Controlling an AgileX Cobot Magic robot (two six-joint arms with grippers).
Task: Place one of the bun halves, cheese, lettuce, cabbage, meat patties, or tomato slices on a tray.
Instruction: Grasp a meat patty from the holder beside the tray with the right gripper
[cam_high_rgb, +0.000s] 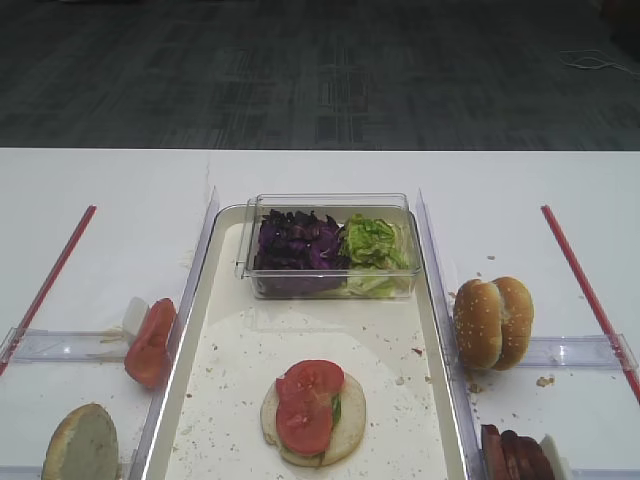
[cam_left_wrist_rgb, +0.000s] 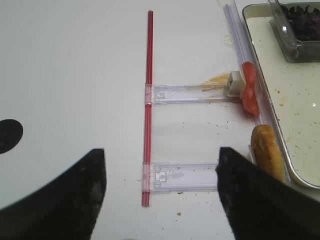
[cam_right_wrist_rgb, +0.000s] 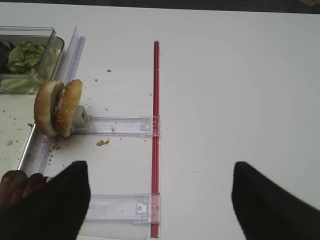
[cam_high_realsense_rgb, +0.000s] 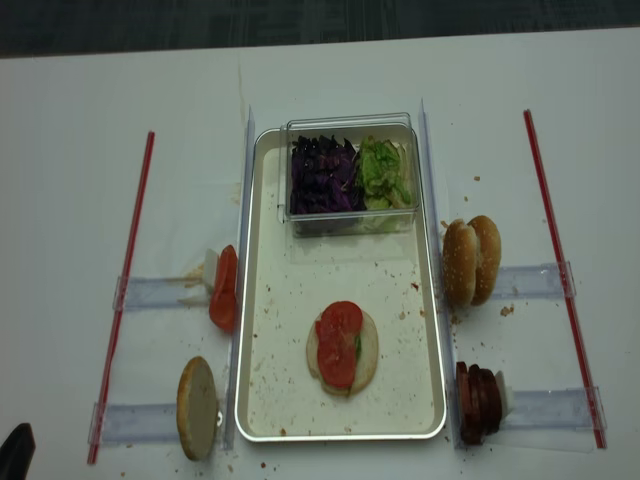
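The cream tray (cam_high_rgb: 215, 345) (cam_high_realsense_rgb: 270, 300) holds a pale bun half (cam_high_rgb: 345, 435) topped with lettuce and tomato slices (cam_high_rgb: 308, 395). At its far end a clear box holds cabbage (cam_high_rgb: 298, 245) and lettuce (cam_high_rgb: 375, 245). Two seeded bun halves (cam_high_rgb: 493, 322) (cam_right_wrist_rgb: 58, 107) stand on edge right of the tray, with meat patties (cam_high_rgb: 515, 455) (cam_right_wrist_rgb: 17, 185) nearer. Left of the tray stand tomato slices (cam_high_rgb: 152, 342) (cam_left_wrist_rgb: 249, 94) and another bun half (cam_high_rgb: 82, 445) (cam_left_wrist_rgb: 265, 150). Cheese is out of view. My right gripper (cam_right_wrist_rgb: 160, 167) and left gripper (cam_left_wrist_rgb: 161, 152) hang open and empty over the table, each short of a red strip.
Red strips (cam_high_rgb: 580, 280) (cam_high_rgb: 50, 280) run along the table on both sides. Clear plastic rails (cam_right_wrist_rgb: 120, 125) (cam_left_wrist_rgb: 192, 92) join them to the tray's side guides. Crumbs lie on the tray and around the buns. The table's far edge (cam_high_rgb: 320, 150) meets dark carpet.
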